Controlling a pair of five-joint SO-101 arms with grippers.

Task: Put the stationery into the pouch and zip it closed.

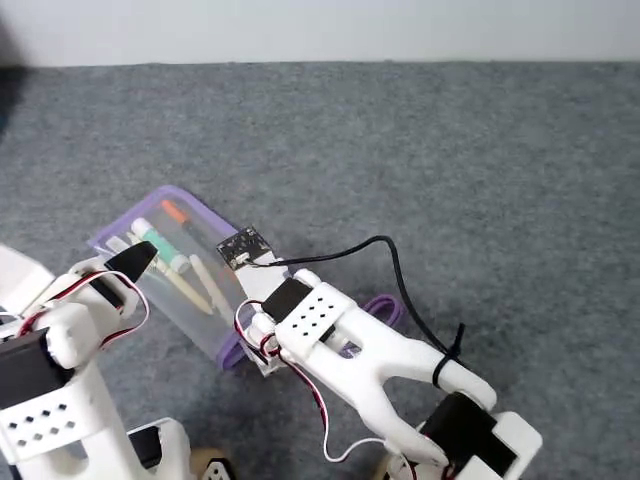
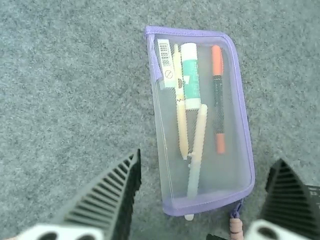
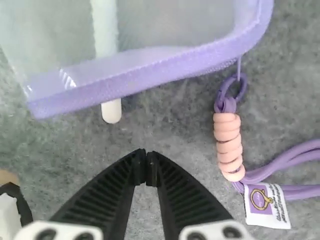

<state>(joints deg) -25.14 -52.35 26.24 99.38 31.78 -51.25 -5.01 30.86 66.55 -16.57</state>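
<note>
The pouch (image 2: 200, 125) is translucent with a purple zipper edge and lies flat on the grey carpet. Inside are an orange pen (image 2: 216, 100), a green-and-white stick (image 2: 190, 75) and two cream pens (image 2: 181, 120). One cream pen's end (image 3: 111, 111) pokes out past the purple edge (image 3: 150, 72). My left gripper (image 2: 208, 159) hangs open wide above the pouch's near end. My right gripper (image 3: 146, 159) is shut on nothing, on the carpet just off that edge. The pink-beaded zipper pull (image 3: 229, 145) lies beside it. In the high view the pouch (image 1: 170, 250) sits between both arms.
A purple cord with a tag (image 3: 262, 200) trails from the zipper pull across the carpet and shows beside the right arm (image 1: 385, 310). A black cable (image 1: 400, 280) loops over the right arm. The carpet stretches bare to the far wall (image 1: 320, 30).
</note>
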